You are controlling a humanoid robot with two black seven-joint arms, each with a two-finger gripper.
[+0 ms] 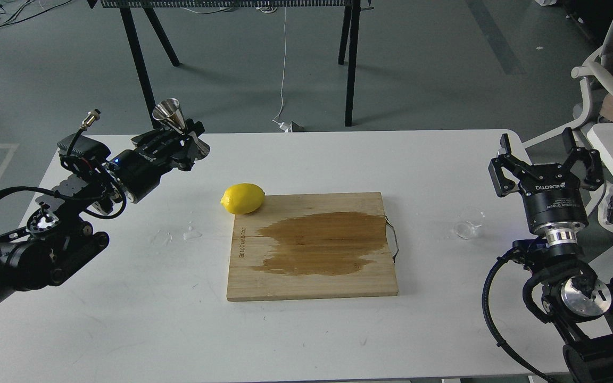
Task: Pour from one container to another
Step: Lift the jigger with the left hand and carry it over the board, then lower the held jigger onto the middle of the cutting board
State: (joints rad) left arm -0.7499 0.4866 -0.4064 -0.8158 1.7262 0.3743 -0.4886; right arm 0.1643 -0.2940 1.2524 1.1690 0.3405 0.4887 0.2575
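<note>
One jigger (pixel 179 129), one clear cup (pixel 469 222), one lemon (pixel 242 198), one board (pixel 312 246) on surface (pixel 125 308). Left pincer (pixel 181 144) clamps jigger; right pincer (pixel 545 155) spread wide, empty, beside cup.

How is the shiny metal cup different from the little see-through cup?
The steel jigger is shiny metal and hourglass-shaped; the clear cup is see-through and looks smaller. The jigger is held up off the table, tilted, in the left hand; the clear cup sits on the white table, with the open right hand behind it and not touching it. Both are small pouring vessels.
</note>
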